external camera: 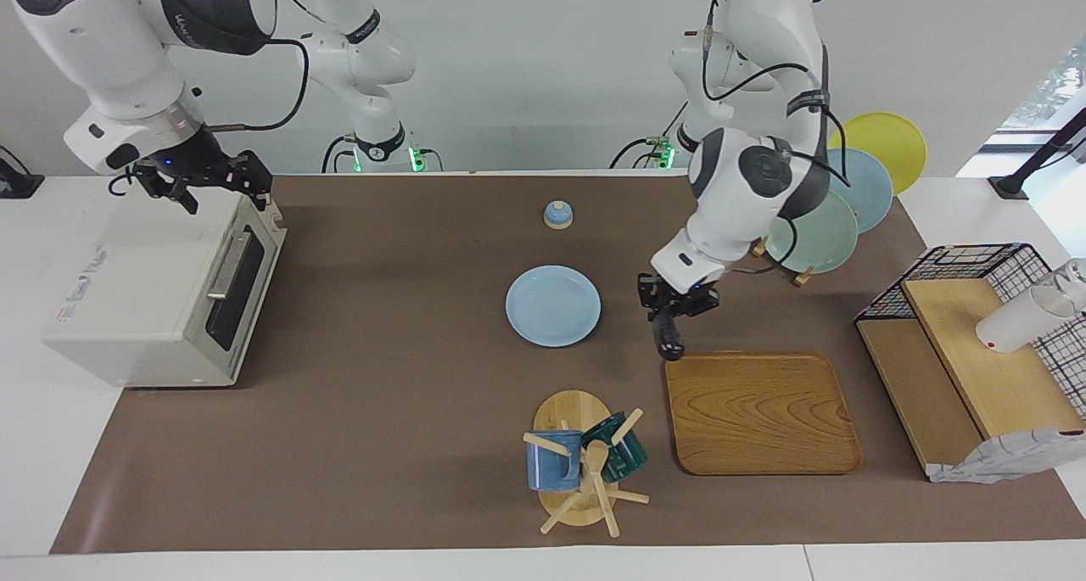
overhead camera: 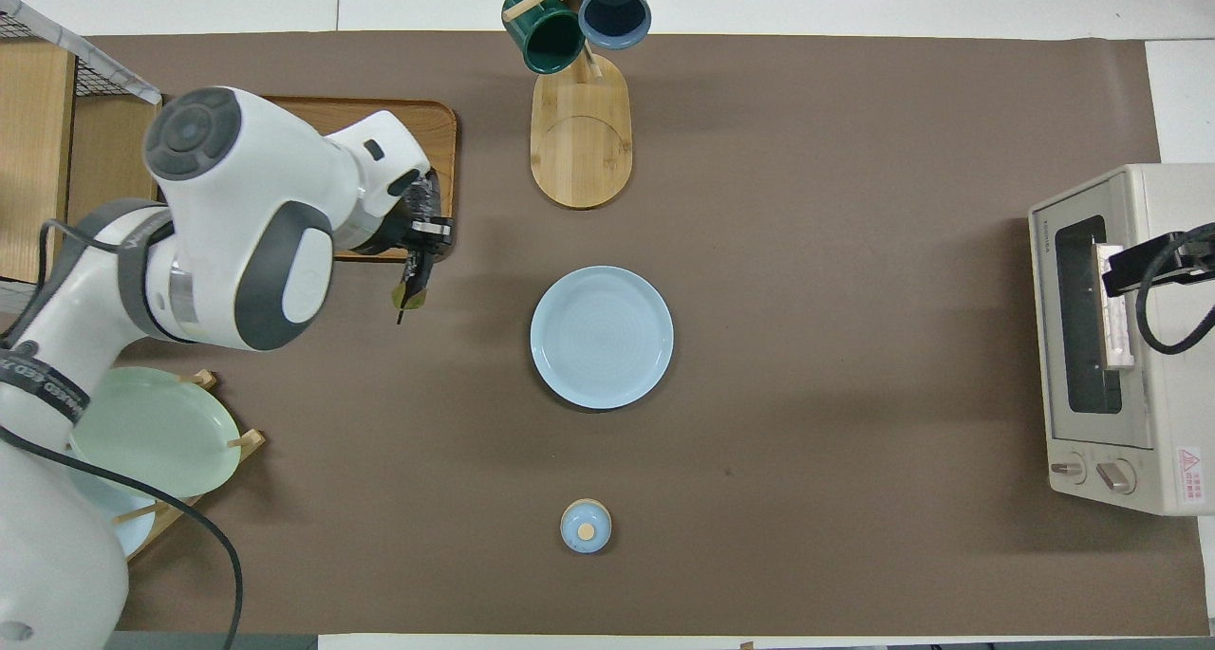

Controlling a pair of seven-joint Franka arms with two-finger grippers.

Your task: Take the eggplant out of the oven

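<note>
Tabletop (external camera: 382,445) under a brown mat is carrying everything. The oven (external camera: 161,288) is sitting at the right arm's end, door up and closed, glass dark. The right tool (external camera: 208,187) is hanging over the oven's top edge near the door, jaws spread wide and gripping nothing; this arm looks to be waiting. The wooden tray (external camera: 759,411) is lying toward the left arm's end, the blue plate (external camera: 553,305) near mid-tabletop, bare. The left tool (external camera: 676,304) is hovering over the mat just beside the tray's corner, fingers clamped on the eggplant (external camera: 667,335), which is lying roughly level across the fingertips; in the overhead view its stem tip (overhead camera: 406,299) is poking out near the tray's edge. So the eggplant is already out of the oven and in the air. Judging by look: light, firm yet slightly yielding, with glossy skin likely to be slipping under a pinch. Being gripped near its middle, it is less free to swing; a mid-body hold across the narrow width is steadying it.
</note>
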